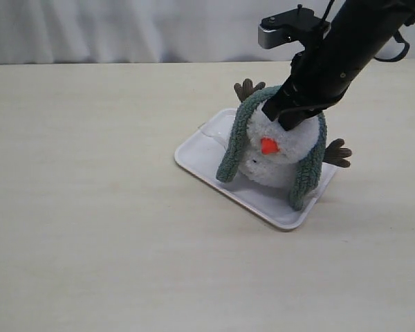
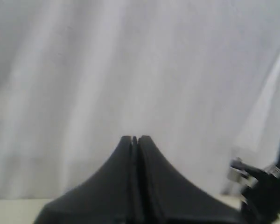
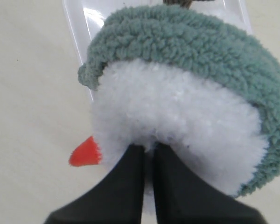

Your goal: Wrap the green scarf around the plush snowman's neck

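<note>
Mid-frame, the right gripper (image 1: 285,119) pinched the head of the snowman (image 1: 294,153), with the scarf (image 1: 232,146) draped behind; its 2 ends probably needed crossing next.

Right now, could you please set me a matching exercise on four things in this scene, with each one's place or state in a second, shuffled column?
Things:
1. green scarf
2. plush snowman
3. white tray
4. left tool

Places or states:
A. flat on the table, under the toy
B. shut, facing a pale curtain
C. draped over the toy, one end hanging down each side
D. on the tray, its white fluff pinched by the right tool

Pairs: 1-C; 2-D; 3-A; 4-B
</note>
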